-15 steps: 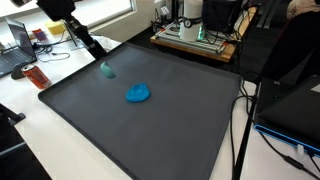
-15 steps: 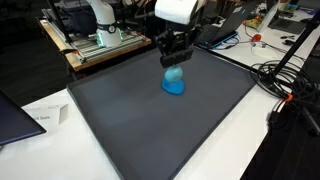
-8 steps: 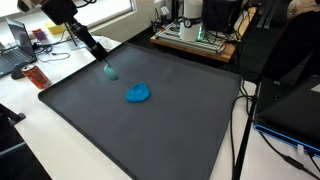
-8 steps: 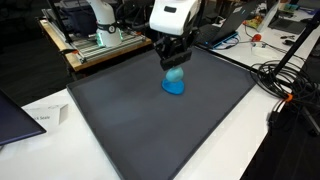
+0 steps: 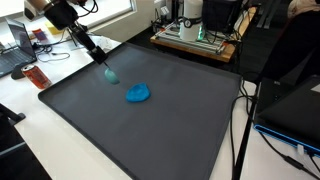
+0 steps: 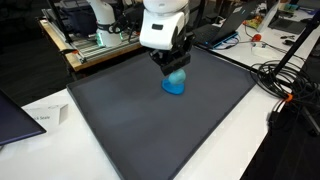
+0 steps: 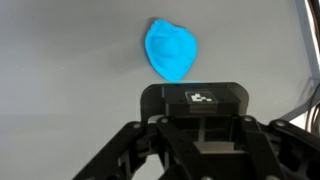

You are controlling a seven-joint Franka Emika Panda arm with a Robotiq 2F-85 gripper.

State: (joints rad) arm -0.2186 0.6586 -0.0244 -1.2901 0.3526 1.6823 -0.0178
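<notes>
Nearest: dark mat [image 5: 150, 140], covering most of a white table; its near half bare.

Item, middle of the mat: blue lump [image 5: 138, 94], soft and crumpled in look, lying flat. It shows in both exterior views and lies alone on grey in the wrist view [image 7: 172, 48]. Nothing touches it.

Item, further back and to the left of the lump: gripper [image 5: 104, 68] on a slanting black arm, tips well above the mat. Claw drawn together. In an exterior view a small teal piece [image 5: 109, 74] sits at the fingertips, so the claw is judged to be clamped on it. What the piece is cannot be made out, but it is well above the mat. It hangs near the lump but apart from it. The wrist view shows the gripper's fingers and their tips.

State of work, as a judgement: the teal piece is taken into the grip, which is the part done. It is not let go, and the blue lump lies unhandled.

Item, left, off the mat: red object [image 5: 37, 76] on the white table; laptop [image 5: 20, 38] beyond it.

Item, far: rack of equipment [image 5: 195, 35] behind the mat's far edge.
</notes>
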